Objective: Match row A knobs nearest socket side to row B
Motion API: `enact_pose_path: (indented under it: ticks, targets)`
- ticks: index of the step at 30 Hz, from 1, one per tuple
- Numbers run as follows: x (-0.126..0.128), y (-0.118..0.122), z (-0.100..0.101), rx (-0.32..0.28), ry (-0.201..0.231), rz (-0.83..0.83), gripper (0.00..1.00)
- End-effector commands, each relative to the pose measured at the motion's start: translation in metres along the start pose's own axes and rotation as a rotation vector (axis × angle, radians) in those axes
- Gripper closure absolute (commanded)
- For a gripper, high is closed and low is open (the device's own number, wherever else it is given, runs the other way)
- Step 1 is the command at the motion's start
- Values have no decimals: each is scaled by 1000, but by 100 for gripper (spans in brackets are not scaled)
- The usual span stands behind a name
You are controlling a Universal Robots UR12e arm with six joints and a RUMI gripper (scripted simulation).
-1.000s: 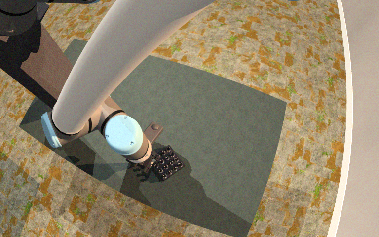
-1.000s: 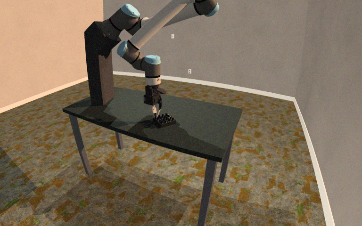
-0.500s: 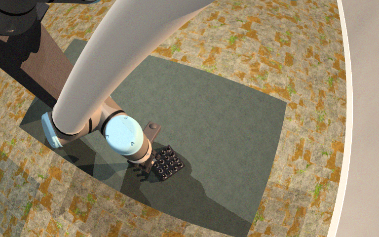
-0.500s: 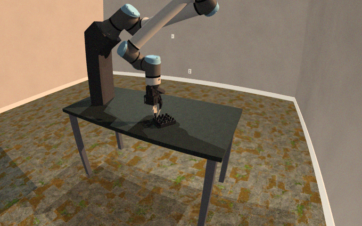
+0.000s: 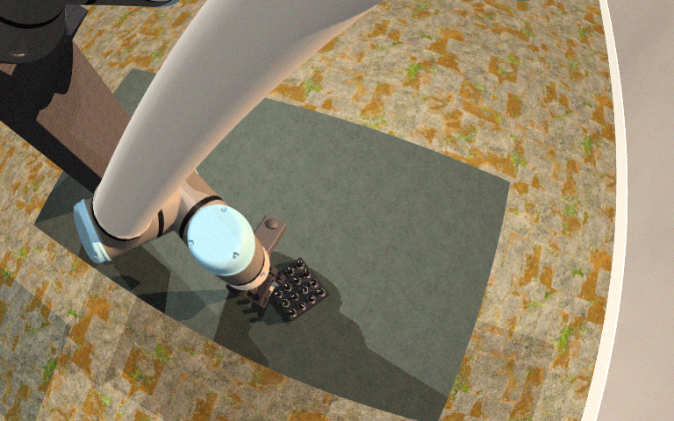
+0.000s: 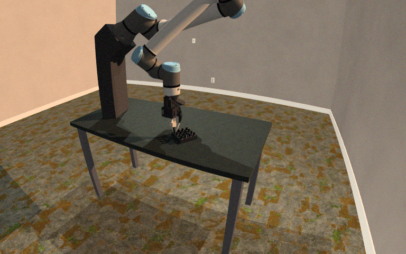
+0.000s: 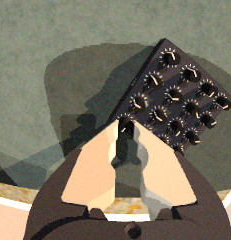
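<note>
The black knob box [image 5: 299, 290] [image 6: 183, 136] [image 7: 182, 97] lies on the dark table [image 5: 383, 182] [image 6: 230, 141], with several rows of black knobs with white marks. My gripper [image 5: 268, 293] [image 6: 175, 128] [image 7: 125, 121] points straight down at the box's near-left corner. Its two tan fingers are shut on the corner knob [image 7: 126, 123], which shows between the fingertips in the wrist view. The other knobs are free. The socket side of the box is not visible.
The arm's brown pedestal [image 5: 79, 119] [image 6: 110, 78] stands at the table's back left corner. The table's front edge [image 6: 180, 162] runs close to the box. The arm's big link [image 5: 189, 103] hides part of the table in the top view.
</note>
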State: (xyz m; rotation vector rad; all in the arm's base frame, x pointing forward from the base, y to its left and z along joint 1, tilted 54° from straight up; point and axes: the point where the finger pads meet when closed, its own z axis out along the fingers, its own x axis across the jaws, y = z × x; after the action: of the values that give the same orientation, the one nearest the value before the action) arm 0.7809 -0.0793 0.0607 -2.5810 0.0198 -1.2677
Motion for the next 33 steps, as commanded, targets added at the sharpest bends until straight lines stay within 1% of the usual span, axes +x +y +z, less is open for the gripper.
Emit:
enact_pose_path:
  ticks: [1,23,27,31,33]
  targets:
    - [0,0,0,0,0,0,89]
    - [0,0,-1,0,0,0,89]
    - [0,0,-6,0,0,0,89]
    - [0,0,-17,0,0,0,89]
    - [0,0,-17,0,0,0,89]
